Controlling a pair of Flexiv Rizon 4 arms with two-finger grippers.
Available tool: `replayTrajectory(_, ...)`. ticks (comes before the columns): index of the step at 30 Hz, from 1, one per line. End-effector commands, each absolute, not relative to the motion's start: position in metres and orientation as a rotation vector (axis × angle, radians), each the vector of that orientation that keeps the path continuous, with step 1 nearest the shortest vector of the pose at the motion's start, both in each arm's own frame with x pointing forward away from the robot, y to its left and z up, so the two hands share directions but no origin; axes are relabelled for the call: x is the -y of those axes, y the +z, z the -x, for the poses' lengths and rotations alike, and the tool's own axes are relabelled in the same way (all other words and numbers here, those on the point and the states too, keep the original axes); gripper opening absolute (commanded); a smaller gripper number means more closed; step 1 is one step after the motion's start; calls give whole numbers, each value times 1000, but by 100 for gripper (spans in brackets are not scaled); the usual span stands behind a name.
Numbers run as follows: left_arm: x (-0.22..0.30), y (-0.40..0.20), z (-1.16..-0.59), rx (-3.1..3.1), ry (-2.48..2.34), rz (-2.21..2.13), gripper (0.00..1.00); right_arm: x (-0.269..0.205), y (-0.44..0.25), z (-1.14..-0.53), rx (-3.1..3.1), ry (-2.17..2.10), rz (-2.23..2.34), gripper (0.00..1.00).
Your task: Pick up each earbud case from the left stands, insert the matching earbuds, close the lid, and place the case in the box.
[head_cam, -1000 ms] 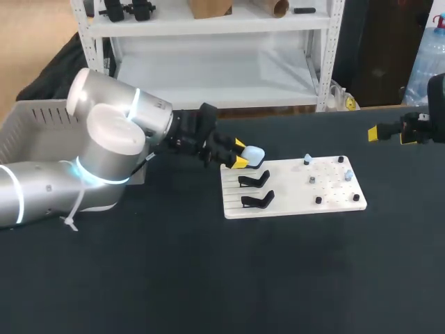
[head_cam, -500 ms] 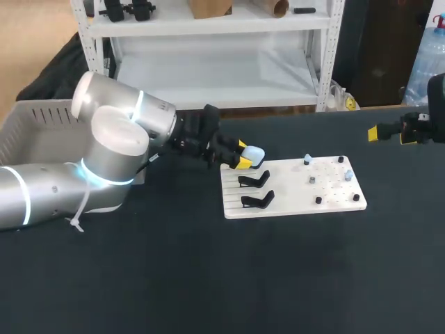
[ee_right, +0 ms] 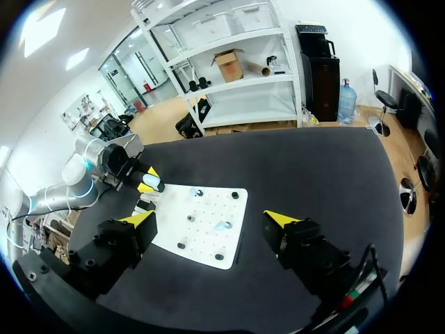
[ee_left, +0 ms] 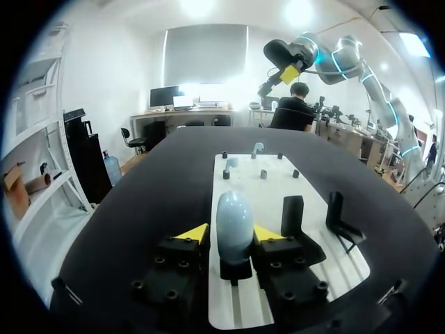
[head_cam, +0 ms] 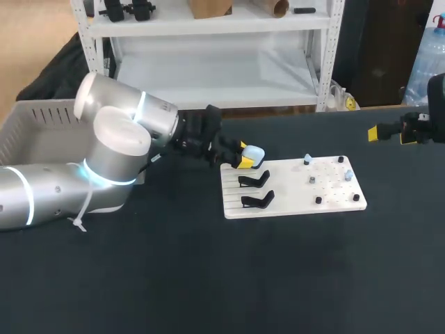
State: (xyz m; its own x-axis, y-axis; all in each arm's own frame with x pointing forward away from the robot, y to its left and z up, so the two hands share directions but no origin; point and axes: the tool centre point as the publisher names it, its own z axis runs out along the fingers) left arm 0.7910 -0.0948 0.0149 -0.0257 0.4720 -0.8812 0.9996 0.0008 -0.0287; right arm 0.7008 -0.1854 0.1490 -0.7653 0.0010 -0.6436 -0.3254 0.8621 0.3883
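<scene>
earbud case [head_cam: 254, 154] still on board's rear stand

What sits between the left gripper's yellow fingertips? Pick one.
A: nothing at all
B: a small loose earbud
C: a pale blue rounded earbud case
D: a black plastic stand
C: in the left wrist view the pale blue rounded earbud case stands between the two yellow tips of the left gripper, which touch it from both sides.

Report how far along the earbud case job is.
Done: nothing visibly; two stands are empty, what the box holds is hidden. In hand: left gripper shut on a pale blue earbud case. Left: insert earbuds, close lid, box it. The right gripper is open.
</scene>
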Motion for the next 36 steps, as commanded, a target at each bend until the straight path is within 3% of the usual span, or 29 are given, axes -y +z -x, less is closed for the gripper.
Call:
replayTrajectory(1,95,13,-792,-1581,-970,-1554,34,186,149,-701,-2372,646,235,100)
replayTrajectory(8,93,14,-788,-1574,-976,-1552,25,186,149,-701,-2372,646,235,100)
replayTrajectory(10,93,16,-787,-1570,-976,-1549,13,186,149,-701,-2372,646,235,100)
replayTrajectory(14,90,18,-786,-1565,-975,-1541,0,186,149,-701,-2372,646,235,100)
replayTrajectory(36,76,113,-720,-1412,-1201,-1264,0,186,149,-701,-2372,646,235,100)
